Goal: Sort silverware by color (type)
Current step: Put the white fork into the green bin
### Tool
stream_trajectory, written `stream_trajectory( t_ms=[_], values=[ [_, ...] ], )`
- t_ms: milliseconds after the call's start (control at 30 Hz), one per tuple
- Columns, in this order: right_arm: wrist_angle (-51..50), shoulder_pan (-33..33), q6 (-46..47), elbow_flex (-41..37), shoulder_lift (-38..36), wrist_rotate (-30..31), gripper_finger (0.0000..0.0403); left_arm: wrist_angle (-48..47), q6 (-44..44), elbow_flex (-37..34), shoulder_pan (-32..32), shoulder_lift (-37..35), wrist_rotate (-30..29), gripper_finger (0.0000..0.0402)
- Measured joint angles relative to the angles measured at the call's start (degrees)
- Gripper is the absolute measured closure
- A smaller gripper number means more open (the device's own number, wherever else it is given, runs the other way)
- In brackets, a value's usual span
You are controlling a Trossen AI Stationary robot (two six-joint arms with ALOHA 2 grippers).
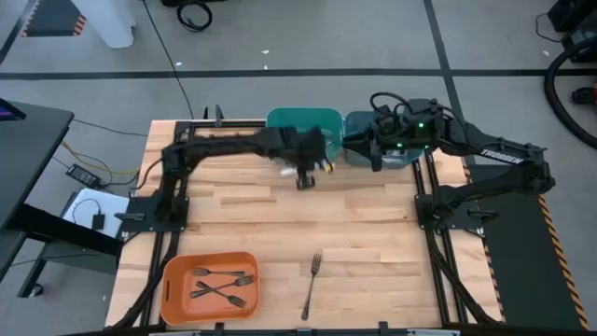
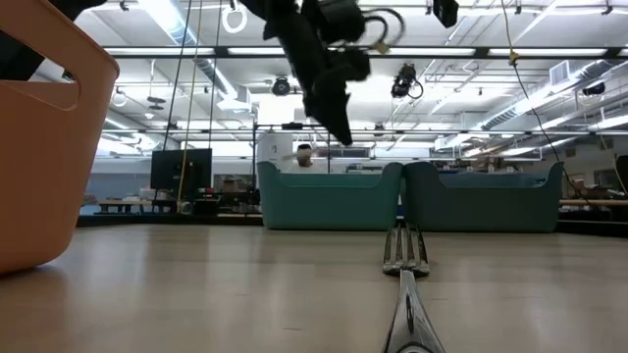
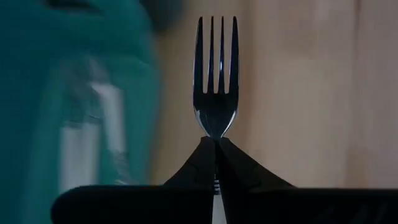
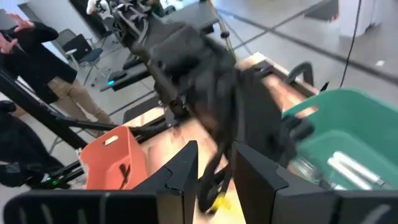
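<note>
- Two teal bins [image 1: 303, 121] stand at the table's [image 1: 373, 224] far edge; we cannot make out their contents clearly.
- We see the left gripper [image 3: 216, 142] pinching a dark fork [image 3: 216, 74] by the neck, raised just beside the left teal bin; its handle is hidden.
- The right gripper [image 4: 214, 163] hangs spread over the right teal bin [image 1: 382, 149].
- The orange bin [image 1: 209, 285] holds several dark forks [image 1: 222, 285].
- One fork [image 1: 312, 285] lies loose on the table.

An orange bin [image 1: 177, 301] sat at the wooden table's [image 1: 373, 233] near left corner. Two teal bins [image 1: 303, 121] stood side by side at the far edge. People [image 4: 37, 62] stood in the room beyond.
</note>
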Motion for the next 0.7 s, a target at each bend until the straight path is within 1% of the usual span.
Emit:
stream_trajectory(
  t_ms=[133, 333, 400, 533, 633, 700],
  values=[
    [0.60, -1.56, -3.13, 0.00, -1.22, 0.00, 0.0299, 4.93, 0.22, 0.14, 4.60, -3.60, 0.03, 0.0390],
    [1.36, -4.74, -7.84, 0.00, -1.95, 0.04, 0.0299, 10.67, -0.08, 0.13, 11.68, -3.20, 0.12, 0.0390],
    [1.47, -5.86, -9.76, 0.00, -1.96, 0.04, 0.0299, 10.65, -0.87, 0.15, 13.64, -2.24, 0.94, 0.0390],
    [1.42, -8.11, -12.87, 0.00, -1.74, 0.07, 0.0299, 11.65, -5.12, 0.11, 16.34, 0.90, 4.98, 0.0390],
    [1.31, -9.72, -13.20, 0.00, -1.59, 0.07, 0.0299, 11.97, -7.75, 0.12, 17.19, 3.78, 5.63, 0.0390],
    [1.34, -10.67, -13.73, 0.00, -1.61, 0.07, 0.0299, 12.46, -7.92, 0.08, 17.29, 5.45, 5.55, 0.0389]
  ],
)
